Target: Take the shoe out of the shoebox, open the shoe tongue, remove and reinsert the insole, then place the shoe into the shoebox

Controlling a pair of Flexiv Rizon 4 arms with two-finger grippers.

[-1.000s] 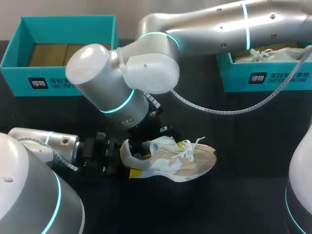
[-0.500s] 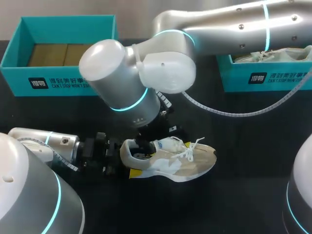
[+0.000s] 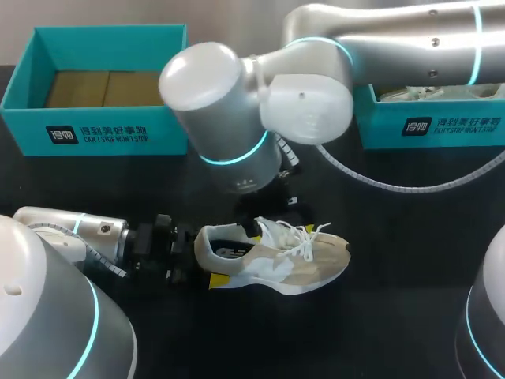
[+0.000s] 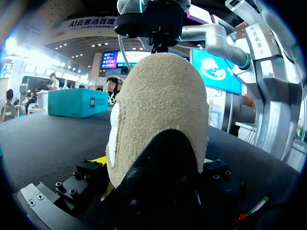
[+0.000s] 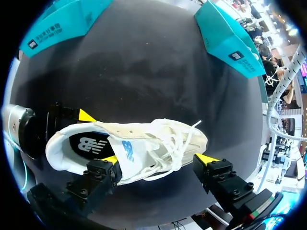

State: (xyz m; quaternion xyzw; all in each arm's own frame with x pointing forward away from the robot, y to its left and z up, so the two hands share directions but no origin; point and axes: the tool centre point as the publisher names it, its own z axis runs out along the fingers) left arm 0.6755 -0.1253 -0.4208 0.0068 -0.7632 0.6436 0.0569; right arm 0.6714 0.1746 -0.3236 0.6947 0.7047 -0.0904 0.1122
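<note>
Shoe (image 3: 276,260), beige and white with white laces, out on the black table (image 3: 394,229).
Open teal cardboard shoebox (image 3: 95,130) stands at the back left. Left fingers (image 3: 207,257) pinch the heel, toe pointing right. Right fingers (image 5: 158,160) hang spread wide over the laces.

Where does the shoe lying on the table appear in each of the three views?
Head view: shoe in the lower middle, toe rightward.
Left wrist view: shoe heel-on, between the fingers of the left gripper.
Right wrist view: shoe under the open right gripper.
Shared landmark: the teal shoebox beyond the toe.
</note>
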